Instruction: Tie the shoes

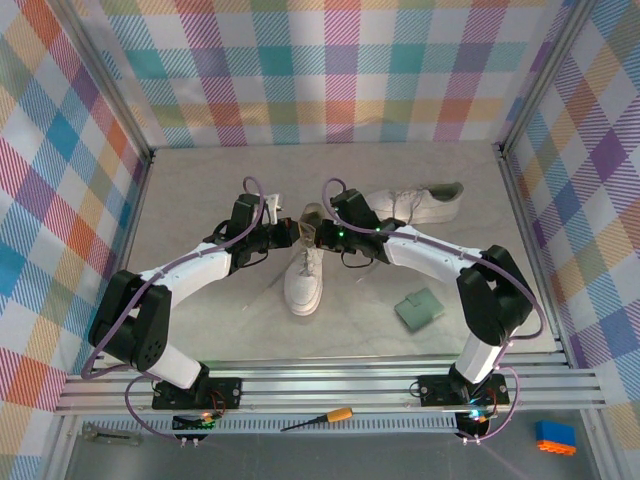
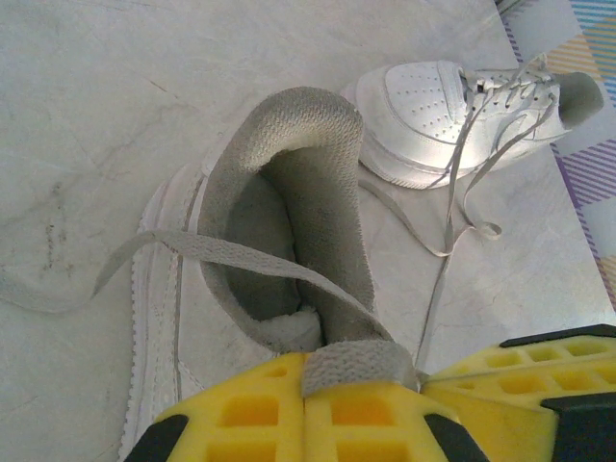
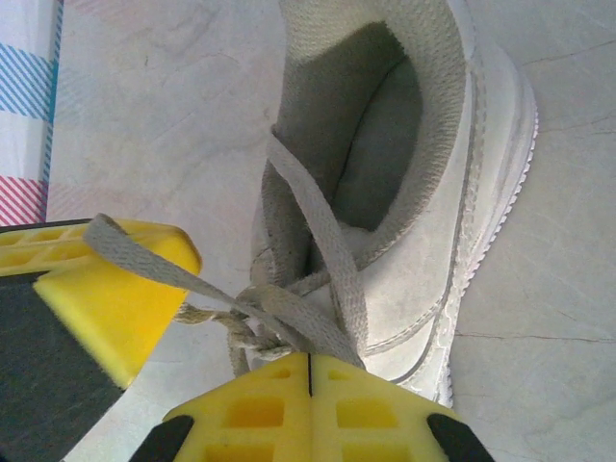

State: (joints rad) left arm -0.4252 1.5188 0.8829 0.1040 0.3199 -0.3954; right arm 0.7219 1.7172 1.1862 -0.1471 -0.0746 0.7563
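Left wrist view: second shoe (image 2: pixel 433 106) beyond; right wrist: lace knot (image 3: pixel 248 329); left fingers (image 2: pixel 250 414), right fingers (image 3: pixel 260 414) clamped on laces (image 2: pixel 356 364)

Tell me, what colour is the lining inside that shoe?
Grey lining, seen best in the left wrist view.

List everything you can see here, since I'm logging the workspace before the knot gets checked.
near sneaker: one, white, mid-table, toe toward the arms.
far sneaker: one, white, back right, laces loose.
pad: one, green, right of the near sneaker.
screwdriver: one, orange handle, front rail.
block: one, blue and orange, front right corner.
metal tool: one, grey, front left.
table: one, grey marbled.
walls: three, plaid, around the table.
left gripper: one, yellow, shut on lace end.
right gripper: one, yellow, shut on other lace end.
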